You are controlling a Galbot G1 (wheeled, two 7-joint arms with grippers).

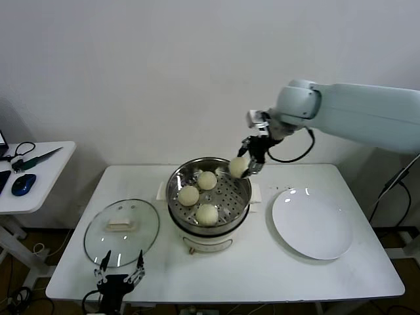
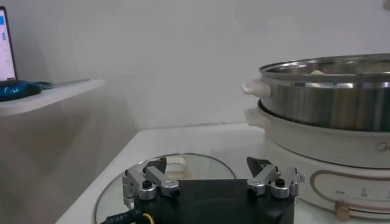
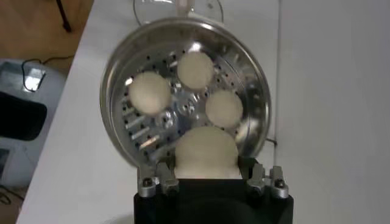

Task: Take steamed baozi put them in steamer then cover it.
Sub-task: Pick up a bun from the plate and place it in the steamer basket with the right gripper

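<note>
Baozi (image 1: 207, 214) are seen on the perforated tray of the steamer (image 1: 176, 203), three of them, apart from each other. A fourth bun (image 1: 237, 167) is held between the fingers of the right gripper (image 1: 248, 165), above the rear right rim of the steamer. In the right wrist view this bun (image 3: 206, 152) is clamped in the gripper (image 3: 207, 176), with the tray (image 3: 158, 131) below it.

The cover (image 1: 122, 231) is laid flat on the table (image 1: 262, 269), to the left of the steamer, handle up. The left gripper (image 1: 120, 275) is parked at the front edge of the table, just before the cover, with its fingers (image 2: 146, 182) spread and holding nothing.

A white plate (image 1: 312, 223) is placed to the right of the steamer. On the side table (image 1: 39, 180) at the far left a blue mouse (image 1: 23, 184) and a cable (image 1: 23, 149) are seen. No writing can be read; only faint marks are seen on the steamer base (image 2: 341, 182).
</note>
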